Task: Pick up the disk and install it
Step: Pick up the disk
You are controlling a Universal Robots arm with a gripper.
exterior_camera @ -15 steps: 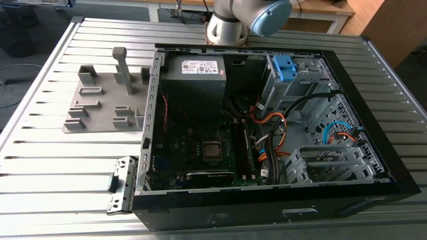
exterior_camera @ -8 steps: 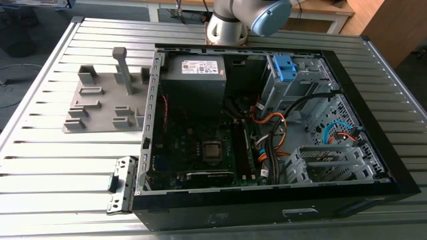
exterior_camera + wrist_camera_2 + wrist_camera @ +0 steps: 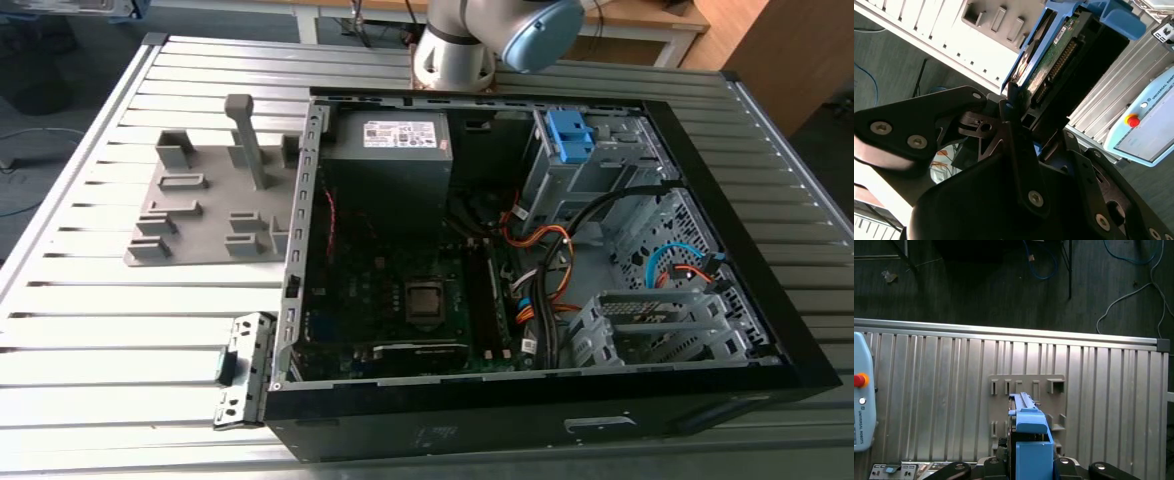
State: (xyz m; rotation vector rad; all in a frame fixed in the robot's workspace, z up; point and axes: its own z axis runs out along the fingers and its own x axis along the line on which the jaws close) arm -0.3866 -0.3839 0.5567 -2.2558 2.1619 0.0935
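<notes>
— Where is the disk sitting right now?

— The gripper [image 3: 1023, 114] is clamping the disk [image 3: 1054, 55] by one end, its jaws closed on the blue carrier frame. In both wrist views the drive is jutting out beyond the jaws. In the first wrist view it is hanging over the grey holder [image 3: 1002, 407] on the slatted table [image 3: 929, 405], apparently lifted clear of it.

— And the case?

— In the exterior view the open computer case [image 3: 507, 412] is lying just beside the holder, toward the exterior view's right. The drive cage [image 3: 603, 168] is standing in its far right corner, with a blue bracket [image 3: 567, 135] sitting at the cage's far end.

— What is looking risky?

— The grip is taking only one end, so a knock against the case wall could be tilting or loosening the drive. Orange and black cables [image 3: 541, 240] are trailing near the cage and could be snagging the frame. A skewed approach to the cage could be jamming the frame or scraping the exposed circuit board.
</notes>
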